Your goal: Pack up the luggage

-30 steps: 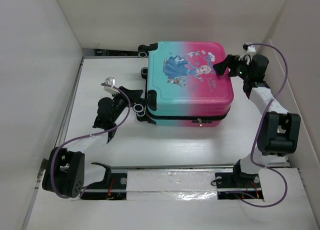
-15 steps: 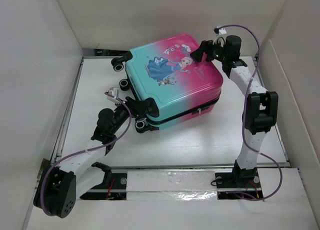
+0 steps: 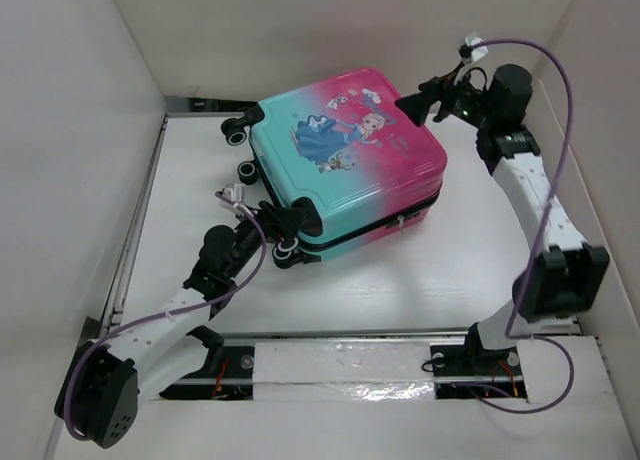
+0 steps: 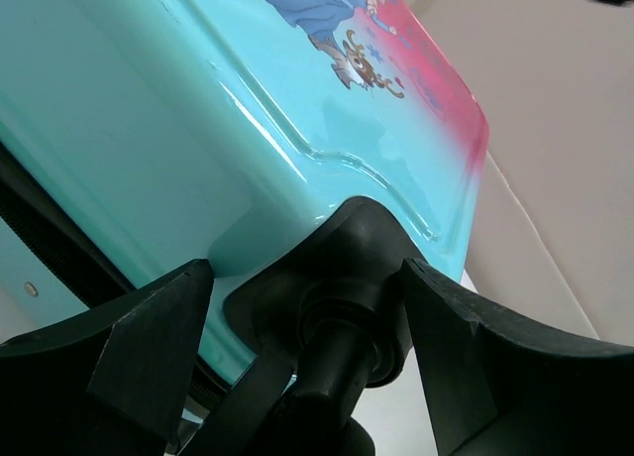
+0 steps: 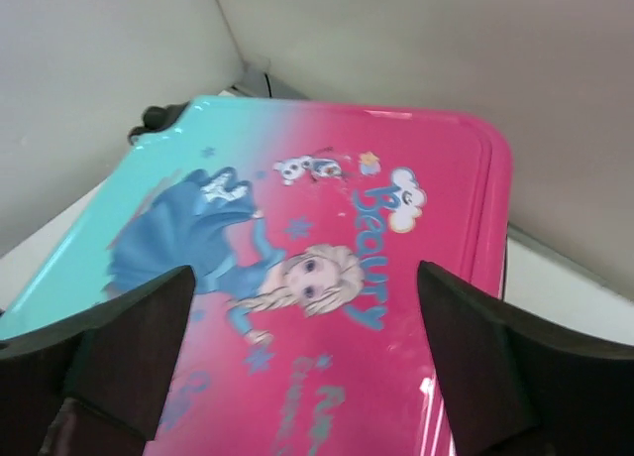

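The luggage (image 3: 350, 150) lies flat and zipped shut on the white table, turned at an angle, with its teal end to the left and pink end to the right. My left gripper (image 3: 288, 223) is at its near-left corner. In the left wrist view the left gripper (image 4: 305, 278) stands open with its jaws on either side of a black wheel mount (image 4: 347, 258) under the teal shell (image 4: 198, 129). My right gripper (image 3: 415, 95) hovers open over the far-right pink corner. The right wrist view shows this gripper (image 5: 305, 276) above the princess print (image 5: 396, 307), holding nothing.
White walls close in the table on the left, back and right. Two more black wheels (image 3: 237, 132) stick out at the suitcase's far-left corner. A metal rail (image 3: 340, 332) runs along the near edge in front of the arm bases. Purple cables loop from both arms.
The suitcase has swung round and slid left and back. My left gripper opened and now straddles the near-left wheel mount. My right gripper rose off the lid.
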You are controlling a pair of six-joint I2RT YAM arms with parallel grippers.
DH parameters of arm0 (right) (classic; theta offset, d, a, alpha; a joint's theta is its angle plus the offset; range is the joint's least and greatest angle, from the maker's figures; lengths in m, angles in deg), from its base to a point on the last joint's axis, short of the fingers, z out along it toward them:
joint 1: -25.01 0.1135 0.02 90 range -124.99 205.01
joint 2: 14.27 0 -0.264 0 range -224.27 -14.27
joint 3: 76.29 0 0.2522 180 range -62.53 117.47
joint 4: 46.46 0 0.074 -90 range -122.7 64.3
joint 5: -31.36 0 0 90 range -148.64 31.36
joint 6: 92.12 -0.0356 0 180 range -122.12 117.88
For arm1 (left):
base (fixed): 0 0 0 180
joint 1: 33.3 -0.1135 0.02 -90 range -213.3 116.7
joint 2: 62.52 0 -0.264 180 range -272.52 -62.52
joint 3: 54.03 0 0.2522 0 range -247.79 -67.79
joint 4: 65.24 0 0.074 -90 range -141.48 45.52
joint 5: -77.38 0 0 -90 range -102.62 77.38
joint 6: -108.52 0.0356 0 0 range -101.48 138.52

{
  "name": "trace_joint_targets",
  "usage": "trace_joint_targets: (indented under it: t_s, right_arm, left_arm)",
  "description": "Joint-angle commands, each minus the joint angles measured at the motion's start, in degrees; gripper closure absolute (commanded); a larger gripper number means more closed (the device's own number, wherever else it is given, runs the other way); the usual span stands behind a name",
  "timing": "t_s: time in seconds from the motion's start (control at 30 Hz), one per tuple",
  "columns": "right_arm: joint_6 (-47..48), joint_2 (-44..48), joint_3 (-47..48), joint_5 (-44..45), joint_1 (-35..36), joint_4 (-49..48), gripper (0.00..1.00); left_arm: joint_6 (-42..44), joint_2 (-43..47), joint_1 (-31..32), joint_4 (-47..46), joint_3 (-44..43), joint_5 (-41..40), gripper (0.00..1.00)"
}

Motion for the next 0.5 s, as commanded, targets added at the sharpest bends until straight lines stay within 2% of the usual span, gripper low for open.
trace_joint_targets:
  t_s: [0.0, 0.03, 0.07, 0.1, 0.13, 0.17, 0.23, 0.27, 0.3, 0.33, 0.47]
  right_arm:
    - [5.05, 11.15, -7.64, 0.19, 2.2, -4.19, 0.09]
    - [6.72, 13.34, -10.02, 1.24, 3.52, -0.79, 0.17]
    - [12.31, 15.54, -14.83, 6.82, 5.36, 1.94, 0.35]
    - [14.71, 21.05, -17.57, 10.79, 7.38, 4.75, 0.67]
    - [16.3, 24.23, -20.91, 15.53, 12.45, 7.21, 0.83]
    - [16.58, 27.83, -29.03, 24.19, 15.02, 7.06, 0.99]
    - [14.66, 38.99, -41.51, 31.35, 20.99, 5.4, 1.0]
    - [13.17, 42.77, -41.59, 33.05, 22.07, 5.22, 1.0]
    - [11.33, 46.38, -48.73, 34.37, 22.77, 4.96, 1.0]
    - [9.39, 53.11, -51.85, 34.73, 22.78, 5.91, 1.0]
    - [1.31, 65.64, -63.9, 32.54, 22.78, 7.06, 1.0]
  left_arm:
    - [3.86, -1.8, 4.83, 9.37, -0.63, -5.23, 0.27]
    - [3.24, -1.54, 4.83, 9.72, -0.9, -5.58, 0.27]
    - [2.89, -1.36, 4.83, 11.11, -1.33, -6.02, 0.27]
    - [2.62, -1.27, 6.31, 12.0, -2.38, -6.63, 0.27]
    - [2.27, -1.19, 6.33, 13.05, -2.57, -7.51, 0.27]
    - [0.96, -1.01, 6.85, 13.58, -2.48, -8.65, 0.27]
    - [-0.36, -0.4, 6.86, 11.41, -0.21, -9.1, 0.28]
    - [-0.54, -0.31, 6.86, 10.87, 0.24, -9.1, 0.28]
    - [-0.63, -0.31, 6.86, 10.52, 0.59, -9.1, 0.29]
    - [-0.63, -0.48, 6.25, 9.9, 0.86, -9.1, 0.29]
    - [-0.54, -2.41, 4.04, 11.46, -1.07, -8.56, 0.29]
